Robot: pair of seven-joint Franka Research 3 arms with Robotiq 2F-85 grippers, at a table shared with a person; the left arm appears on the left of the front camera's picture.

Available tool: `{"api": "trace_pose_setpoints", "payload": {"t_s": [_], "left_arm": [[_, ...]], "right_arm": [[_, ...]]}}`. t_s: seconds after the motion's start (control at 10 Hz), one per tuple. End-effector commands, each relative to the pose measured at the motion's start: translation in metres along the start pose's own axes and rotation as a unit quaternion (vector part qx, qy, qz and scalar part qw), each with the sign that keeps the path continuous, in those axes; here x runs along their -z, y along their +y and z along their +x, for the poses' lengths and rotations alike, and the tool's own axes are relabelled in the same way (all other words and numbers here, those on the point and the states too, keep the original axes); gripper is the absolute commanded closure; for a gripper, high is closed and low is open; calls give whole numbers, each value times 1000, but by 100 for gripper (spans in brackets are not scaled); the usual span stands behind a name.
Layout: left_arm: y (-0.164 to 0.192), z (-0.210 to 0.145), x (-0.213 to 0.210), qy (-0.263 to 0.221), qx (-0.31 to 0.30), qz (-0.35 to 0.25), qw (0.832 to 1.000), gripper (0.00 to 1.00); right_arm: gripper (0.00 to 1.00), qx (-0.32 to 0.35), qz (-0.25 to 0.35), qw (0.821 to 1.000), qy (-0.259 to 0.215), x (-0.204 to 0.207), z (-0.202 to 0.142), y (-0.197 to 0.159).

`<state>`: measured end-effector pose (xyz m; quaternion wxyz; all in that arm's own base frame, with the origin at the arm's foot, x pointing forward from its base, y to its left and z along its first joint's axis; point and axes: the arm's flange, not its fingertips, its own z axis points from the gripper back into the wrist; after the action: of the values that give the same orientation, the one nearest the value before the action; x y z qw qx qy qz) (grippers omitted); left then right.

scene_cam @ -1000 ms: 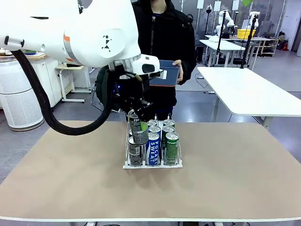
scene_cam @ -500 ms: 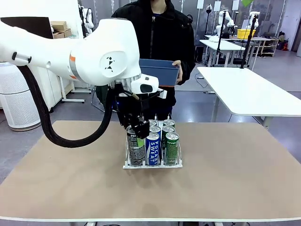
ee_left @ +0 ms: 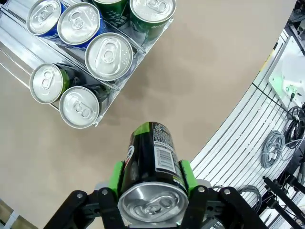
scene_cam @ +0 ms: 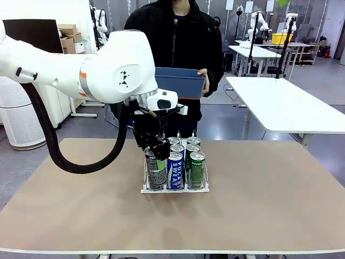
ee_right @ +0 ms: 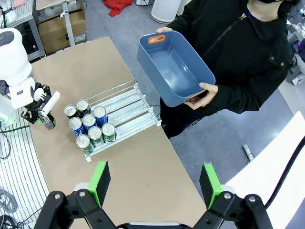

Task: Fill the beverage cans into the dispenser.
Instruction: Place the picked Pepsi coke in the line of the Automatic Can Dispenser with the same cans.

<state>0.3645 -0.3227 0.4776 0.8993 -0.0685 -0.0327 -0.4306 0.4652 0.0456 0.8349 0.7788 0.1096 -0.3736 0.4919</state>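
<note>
L gripper (ee_left: 151, 183) has its jaws clamped on a dark can (ee_left: 153, 164), green pads on both sides, can top toward the wrist cam. In front view the can (scene_cam: 156, 164) hangs at the near-left corner of the rack (scene_cam: 175, 189), low, prob just outside or at the mouth of the left lane; can't tell if it's touching the frame. Wrist view puts the rack (ee_left: 121, 86) off to the upper left w/ bare tabletop (ee_left: 205, 76) under the can, so it doesn't look lined up yet.

Step in hand, as I judge it: seat this can in the left lane. To do it well: keep it upright, centre it between the thin dividers, lower straight, let go only once the base sits flat. Risk: clipping a divider or nudging the light rack.

Rack holds blue can (scene_cam: 176, 170) and green can (scene_cam: 197, 170) at the front, more silver tops behind; overhead shows 8 cans (ee_right: 88, 126) bunched at one end, lanes bare toward the person's side.

R gripper (ee_right: 155, 183) up high, jaws wide apart, holding nothing.

Room: tabletop bare left, right and front of the rack, its back end at the far edge. Far side: person holds a blue bin (scene_cam: 180, 82) above the far edge, clear of the arm.
</note>
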Motion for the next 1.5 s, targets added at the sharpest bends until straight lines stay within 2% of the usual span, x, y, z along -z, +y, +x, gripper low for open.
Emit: {"api": "trace_pose_setpoints", "payload": {"t_s": [0.0, 0.2, 0.3, 0.5, 0.7, 0.8, 1.1, 1.4], "left_arm": [[-4, -1, -1, 7, -2, 11, 1000, 42], [-1, 0, 1, 3, 3, 2, 1000, 42], [1, -1, 6, 17, 23, 18, 999, 100], [4, 0, 8, 3, 11, 20, 1000, 100], [0, 0, 6, 10, 12, 6, 1000, 100], [1, 1, 8, 11, 12, 6, 1000, 42], [4, 12, 39, 6, -44, 37, 998, 42], [10, 11, 40, -9, -69, 73, 995, 42]], "right_arm": [[0, -2, -2, 1000, 5, 0, -1, 1], [0, -2, -2, 1000, 5, 0, -1, 1], [0, -2, -2, 1000, 5, 0, -1, 1], [0, -2, -2, 1000, 5, 0, -1, 1], [0, -2, -2, 1000, 5, 0, -1, 1], [0, -2, -2, 1000, 5, 0, -1, 1], [0, -2, -2, 1000, 5, 0, -1, 1], [0, -2, -2, 1000, 5, 0, -1, 1]]}}
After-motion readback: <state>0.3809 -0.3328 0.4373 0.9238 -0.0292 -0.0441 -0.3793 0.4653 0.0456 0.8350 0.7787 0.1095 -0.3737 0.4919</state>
